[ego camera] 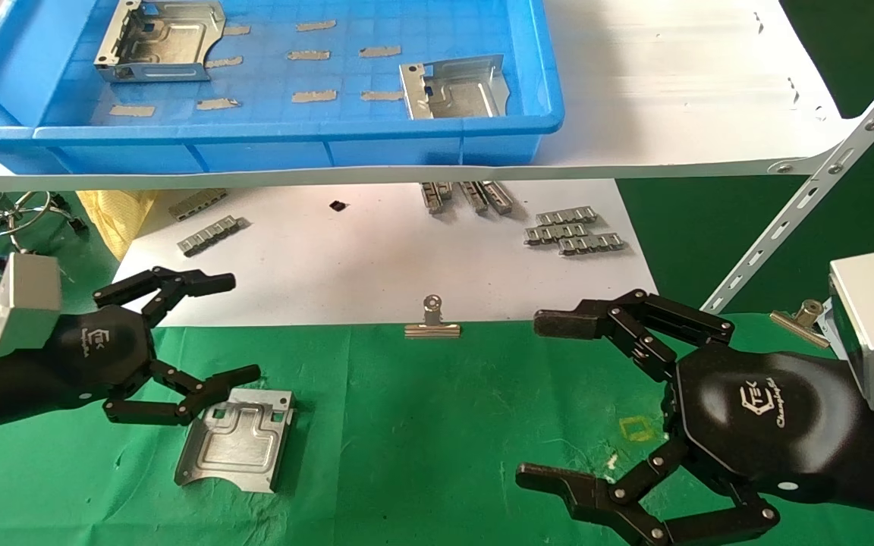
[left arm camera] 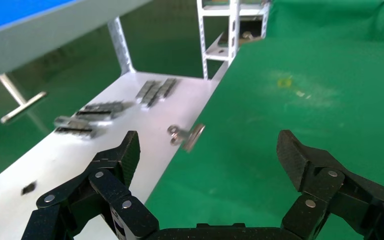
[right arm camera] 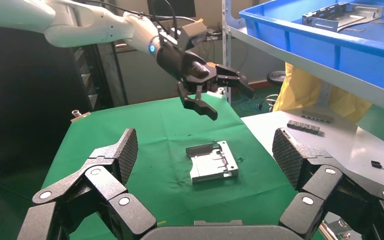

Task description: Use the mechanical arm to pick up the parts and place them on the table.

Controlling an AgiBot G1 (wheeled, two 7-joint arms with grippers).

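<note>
Green cloth covers the wide tabletop (ego camera: 422,425), and a white shelf board (ego camera: 672,114) hangs over its far edge. On that board sits a blue tray (ego camera: 255,136) with two metal brackets inside, one at the far left (ego camera: 160,38) and one near the right wall (ego camera: 456,87).

Both arms hover high over the cloth. The right claw (ego camera: 558,402) is spread wide with nothing in it, out to the right. The left claw (ego camera: 228,326) is spread wide too and holds nothing. A third bracket (ego camera: 236,440) lies flat on the cloth just below and beside its lower fingers (ego camera: 217,383), seemingly apart from them; the right wrist view shows this claw raised clear above it.

One part looks delivered, two remain. Both lie up and away on the shelf, across the board's front edge. The left arm seems nearer the far-left bracket; the right-hand bracket lies closer to the right arm's side.

Small toothed strips (ego camera: 573,231) and a binder clip (ego camera: 432,322) sit between, on the white sheet (ego camera: 346,258).
</note>
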